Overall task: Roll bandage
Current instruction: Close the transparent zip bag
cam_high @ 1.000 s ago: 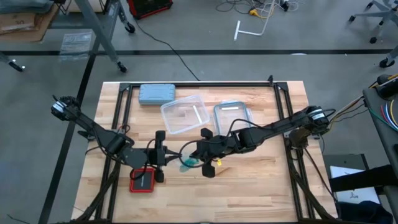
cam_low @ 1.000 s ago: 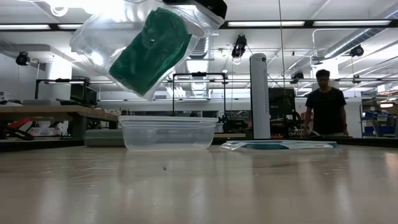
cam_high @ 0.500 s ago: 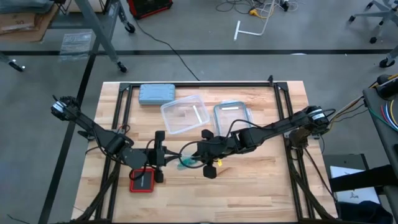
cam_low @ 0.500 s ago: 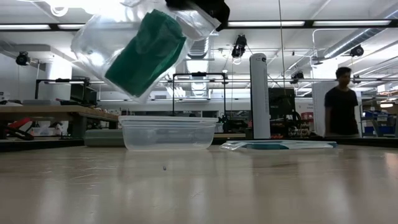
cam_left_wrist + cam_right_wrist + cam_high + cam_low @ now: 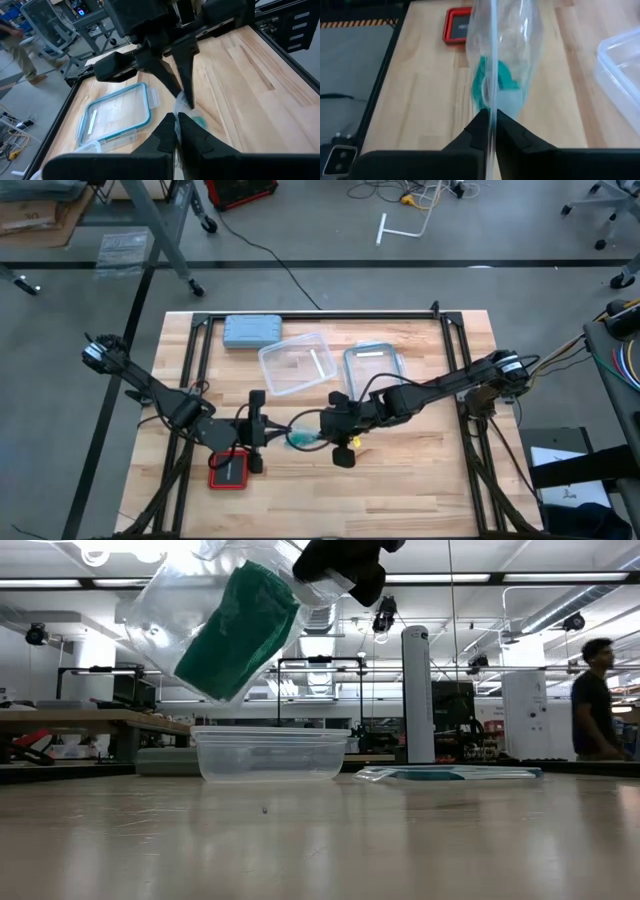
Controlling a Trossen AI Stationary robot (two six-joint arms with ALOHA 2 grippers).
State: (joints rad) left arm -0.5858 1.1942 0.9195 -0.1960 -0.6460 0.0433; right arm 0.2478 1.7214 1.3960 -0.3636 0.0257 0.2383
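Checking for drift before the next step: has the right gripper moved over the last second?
Yes. In the high view the right gripper has shifted slightly rightward, away from the red case, still pinching the clear bag that holds the bandage.

No text, label, brand, number or sign can be read on anything in these views.

My right hand [image 5: 490, 131] and left hand [image 5: 175, 131] are matt black plastic, pinching a thin, glossy clear plastic bag [image 5: 180, 610] — crinkly film. Inside, the bandage [image 5: 235, 635] looks like soft teal cloth. The surface [image 5: 420, 470] is pale smooth wood — butcher-block planks with a slight sheen.
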